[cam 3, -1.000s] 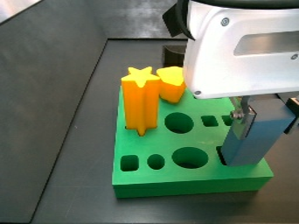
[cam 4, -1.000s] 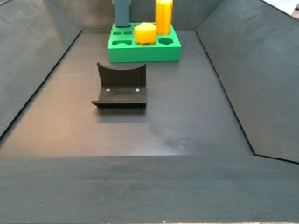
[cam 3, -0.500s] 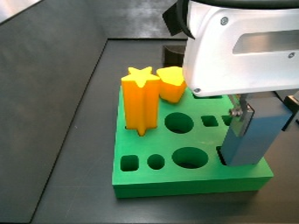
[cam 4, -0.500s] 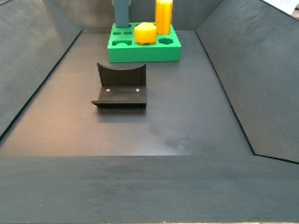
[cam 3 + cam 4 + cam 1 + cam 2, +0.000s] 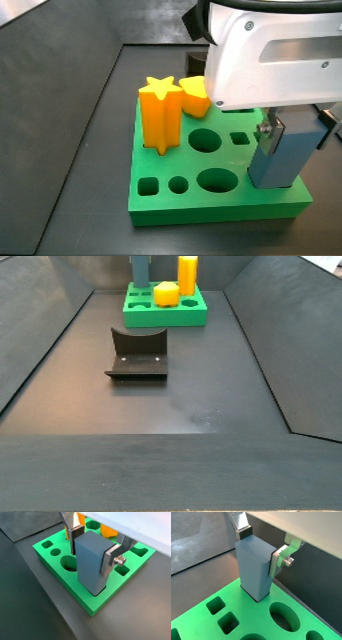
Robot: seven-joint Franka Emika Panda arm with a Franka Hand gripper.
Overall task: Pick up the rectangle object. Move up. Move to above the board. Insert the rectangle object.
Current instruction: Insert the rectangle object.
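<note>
Fingers [image 5: 110,558] of the gripper [image 5: 92,546] pinch the upright rectangle object [image 5: 93,564], its foot in the board [image 5: 50,559].

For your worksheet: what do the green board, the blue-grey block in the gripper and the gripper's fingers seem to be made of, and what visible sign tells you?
Board: probably matte plastic or dense foam; even bright green, no shine.
Rectangle object: likely plastic; uniform blue-grey, smooth faces with a soft sheen.
Fingers of the gripper, clamped on the block over a board corner: metal; flat silver plates with a screw.
</note>
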